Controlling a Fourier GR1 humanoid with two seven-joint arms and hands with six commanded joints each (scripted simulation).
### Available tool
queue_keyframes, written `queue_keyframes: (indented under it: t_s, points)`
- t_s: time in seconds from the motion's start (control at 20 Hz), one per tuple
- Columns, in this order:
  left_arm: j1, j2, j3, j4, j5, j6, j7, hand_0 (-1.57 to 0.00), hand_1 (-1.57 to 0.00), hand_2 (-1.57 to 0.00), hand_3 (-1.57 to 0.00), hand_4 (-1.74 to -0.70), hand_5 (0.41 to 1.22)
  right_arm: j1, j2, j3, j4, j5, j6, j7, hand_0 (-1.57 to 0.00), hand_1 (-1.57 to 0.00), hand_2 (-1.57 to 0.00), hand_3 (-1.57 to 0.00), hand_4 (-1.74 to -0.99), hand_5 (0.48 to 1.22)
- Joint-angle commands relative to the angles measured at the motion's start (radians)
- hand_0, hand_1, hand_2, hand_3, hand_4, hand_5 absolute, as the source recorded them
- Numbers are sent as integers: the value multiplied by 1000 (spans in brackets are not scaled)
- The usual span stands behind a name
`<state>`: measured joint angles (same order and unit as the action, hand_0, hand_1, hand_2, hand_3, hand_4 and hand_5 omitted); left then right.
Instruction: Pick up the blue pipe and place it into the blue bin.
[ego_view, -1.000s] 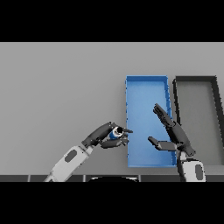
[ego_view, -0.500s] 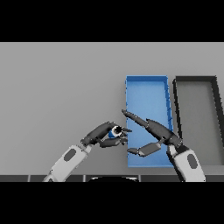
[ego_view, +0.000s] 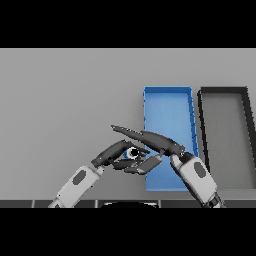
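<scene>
Blue pipe (ego_view: 133, 152), head view: it sat in the curled fingers of the left robot hand (ego_view: 114, 156), just off the blue bin's (ego_view: 167, 97) 9 o'clock edge, above the grey bench (ego_view: 65, 100). The right robot hand (ego_view: 150, 142), fingers straight and spread, reached over the pipe from 3 o'clock. A black bin (ego_view: 225, 91) lay beside the blue bin at 3 o'clock.

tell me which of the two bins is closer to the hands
The blue rectangular bin: both hands, the left one holding the small blue pipe, meet at its left edge. The black rectangular bin lies farther right.
</scene>
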<state>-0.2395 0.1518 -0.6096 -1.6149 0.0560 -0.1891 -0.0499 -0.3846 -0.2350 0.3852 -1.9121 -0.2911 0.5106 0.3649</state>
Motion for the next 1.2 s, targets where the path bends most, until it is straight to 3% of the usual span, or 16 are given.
queue_keyframes:
  t_s: [0.0,0.05,0.1,0.15,0.25,0.3,0.4,0.45,0.55,0.6,0.65,0.7,0.9,0.95,1.05,1.15]
  points:
    - [6,-3,1,-1,12,-6,11,-1571,-1571,-1571,-1535,-1737,1221,-8,13,10,11,3,7,-7,1,-12,-29,-2,-1222,506]
    - [12,-11,-3,-6,22,-10,19,-1571,-1571,-1571,-1484,-1736,1221,-30,32,19,25,-2,7,4,-53,-84,-102,-46,-1245,506]
    - [2,5,-2,-6,-12,-3,11,-1394,-1326,-1320,-1288,-1737,1221,-60,43,19,49,-7,11,19,-181,-225,-237,-161,-1294,509]
    - [-21,26,-19,0,-47,-9,90,-1182,-1078,-1063,-1030,-1682,1221,-72,48,25,55,-10,19,28,-345,-375,-379,-296,-1335,507]
    - [-34,35,-24,-4,-56,-26,170,-818,-706,-680,-659,-1480,1221,-98,63,38,82,3,37,31,-718,-699,-739,-635,-1430,522]
    - [-28,16,-21,2,-67,-18,139,-776,-706,-686,-583,-1533,1221,-97,73,46,77,-23,42,30,-888,-873,-905,-768,-1486,550]
    - [-16,9,0,-2,-51,-1,72,-1063,-1017,-969,-939,-1607,1221,-104,86,53,101,-74,54,67,-1134,-1124,-1145,-957,-1562,666]
    - [-9,2,4,3,-35,-5,50,-1164,-1128,-1051,-1065,-1634,1221,-103,81,47,100,-109,56,86,-1221,-1214,-1230,-1080,-1526,728]
    - [-4,-23,17,-3,-1,-2,34,-1311,-1287,-1186,-1247,-1673,1221,-96,97,42,113,-124,46,52,-1347,-1342,-1353,-1257,-1469,905]
    - [15,-20,19,-4,13,-9,7,-1363,-1344,-1254,-1312,-1686,1221,-90,105,48,109,-99,43,35,-1392,-1388,-1396,-1320,-1452,968]
    - [10,-27,22,-9,16,-10,32,-1404,-1390,-1310,-1364,-1697,1221,-76,89,51,105,-44,58,-46,-1428,-1425,-1431,-1370,-1441,1019]
    - [3,-22,27,-5,18,-13,33,-1438,-1426,-1348,-1405,-1706,1221,-84,91,60,102,-6,56,-61,-1456,-1454,-1459,-1410,-1447,1059]
    - [2,-18,32,2,29,-3,17,-1516,-1512,-1388,-1503,-1727,1221,-84,80,49,91,-22,59,-35,-1524,-1523,-1525,-1505,-1475,1155]
    - [5,-12,22,-3,8,5,-11,-1435,-1354,-1221,-1333,-1648,1221,-85,84,39,81,-46,57,-11,-1533,-1533,-1534,-1518,-1480,1168]
    - [-19,30,10,-5,-52,-16,-24,-925,-866,-781,-853,-1415,1221,-66,105,42,80,-50,55,-8,-1547,-1546,-1548,-1537,-1487,1187]
    - [-34,57,-3,3,-74,-52,-36,-592,-554,-500,-546,-1216,1221,-62,122,37,73,-36,70,24,-1556,-1555,-1556,-1549,-1490,1199]
